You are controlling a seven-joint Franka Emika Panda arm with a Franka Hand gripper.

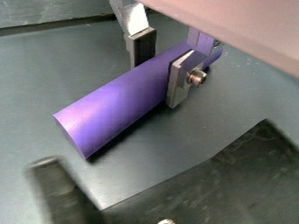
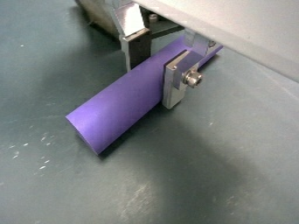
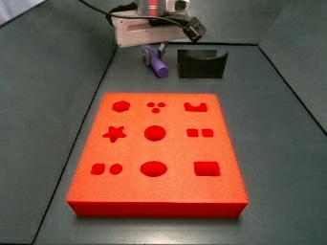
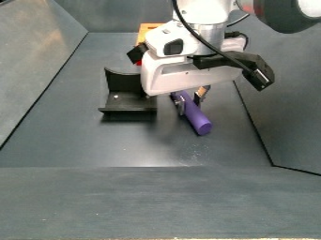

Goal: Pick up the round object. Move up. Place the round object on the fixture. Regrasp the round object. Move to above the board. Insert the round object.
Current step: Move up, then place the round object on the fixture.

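The round object (image 1: 111, 114) is a smooth purple peg lying low over the dark floor; it also shows in a wrist view (image 2: 117, 109) and in both side views (image 3: 157, 65) (image 4: 194, 114). My gripper (image 1: 160, 66) (image 2: 158, 63) straddles the peg near one end, one silver finger (image 1: 181, 79) on its near side and one behind it, jaws closed against it. The fixture (image 3: 201, 63) (image 4: 123, 98), a dark notched block, stands just beside the peg. The red-orange board (image 3: 153, 153) with shaped holes lies in front of both.
The dark walls of the work cell (image 4: 51, 56) rise around the floor. A dark part of the fixture (image 1: 257, 166) shows close to the peg's free end in a wrist view.
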